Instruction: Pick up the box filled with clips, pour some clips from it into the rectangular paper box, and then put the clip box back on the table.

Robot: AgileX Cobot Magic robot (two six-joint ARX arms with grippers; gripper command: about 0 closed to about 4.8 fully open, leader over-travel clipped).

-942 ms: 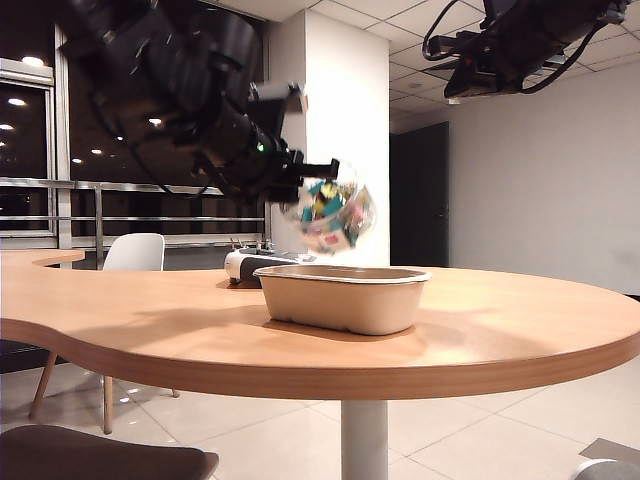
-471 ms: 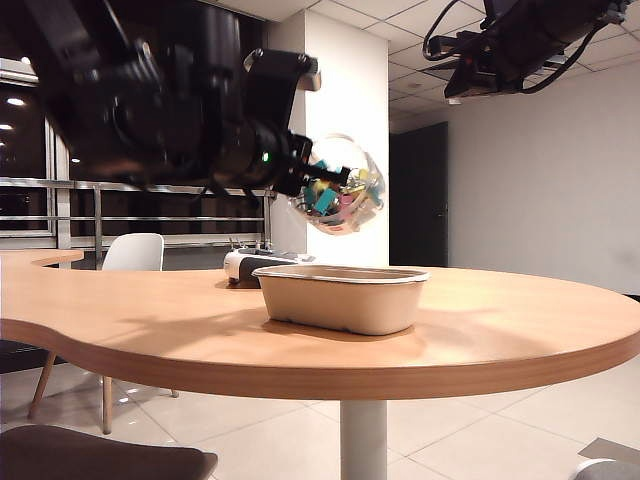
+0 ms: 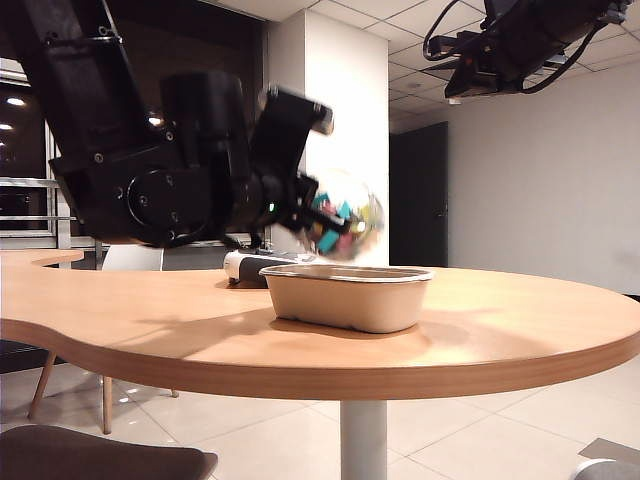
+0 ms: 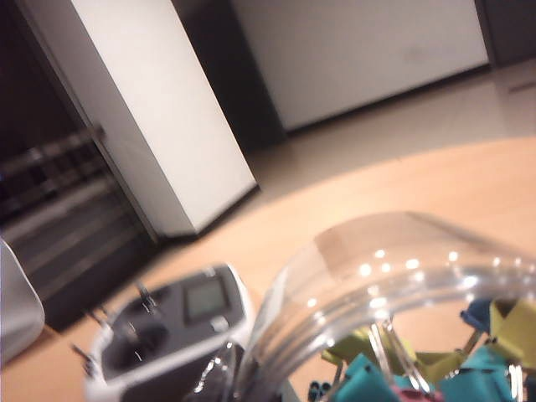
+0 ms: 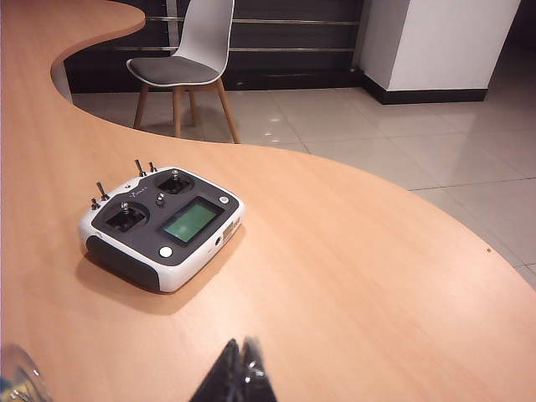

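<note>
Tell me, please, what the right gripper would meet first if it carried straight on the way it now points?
Most likely nothing on the table. The shut right gripper aims almost level, out over the table, with the remote control off to one side, though depth is hard to judge.

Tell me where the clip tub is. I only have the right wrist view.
Observer: In the exterior view, the left gripper holds the tub tilted in the air above the box.
Operator: My right gripper is shut, over the table near the remote. Clips out yet?
Observer: The left wrist view shows clips inside the tub, near its mouth. None are seen falling.
Operator: Any in the box?
Observer: Can't tell. The exterior view sees only its outer wall.
</note>
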